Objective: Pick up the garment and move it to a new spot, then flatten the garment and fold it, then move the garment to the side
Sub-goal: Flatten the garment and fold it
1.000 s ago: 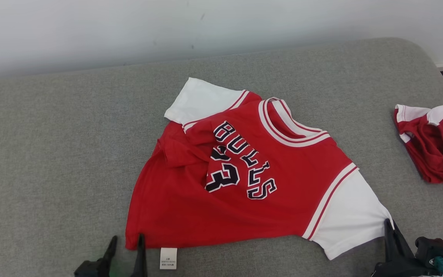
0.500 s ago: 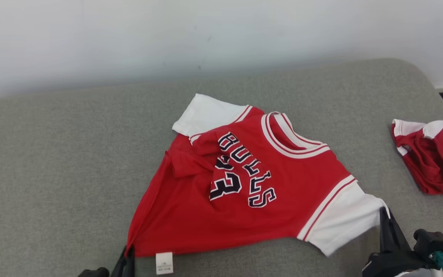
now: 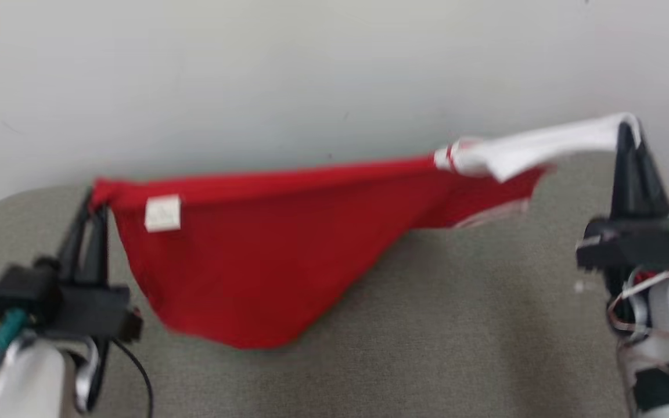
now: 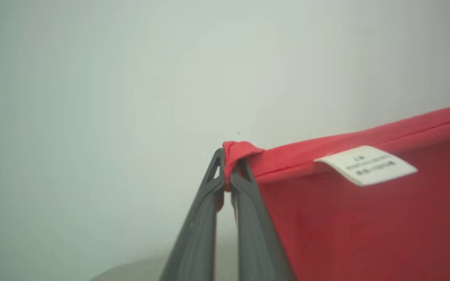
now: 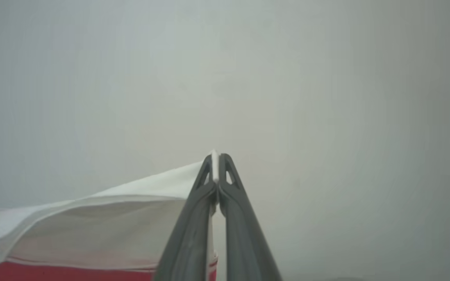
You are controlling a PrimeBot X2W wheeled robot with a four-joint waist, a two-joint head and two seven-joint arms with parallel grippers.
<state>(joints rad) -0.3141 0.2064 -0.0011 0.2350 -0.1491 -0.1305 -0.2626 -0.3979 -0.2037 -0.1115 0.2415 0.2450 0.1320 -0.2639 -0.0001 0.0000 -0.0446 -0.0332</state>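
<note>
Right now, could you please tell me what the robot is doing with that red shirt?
The robot holds the red jersey up in the air, stretched between both arms. The left gripper is shut on a red hem corner beside the white label, and the right gripper is shut on the white sleeve. The cloth sags toward the grey cushion; flattening and folding are not yet done.

Nothing can be read: the white label (image 4: pixel 365 164) at the hem of the red garment (image 4: pixel 365 234) bears small dark print, too blurred to make out.

head looks forward; wrists close; all share garment (image 3: pixel 241 261)
</note>
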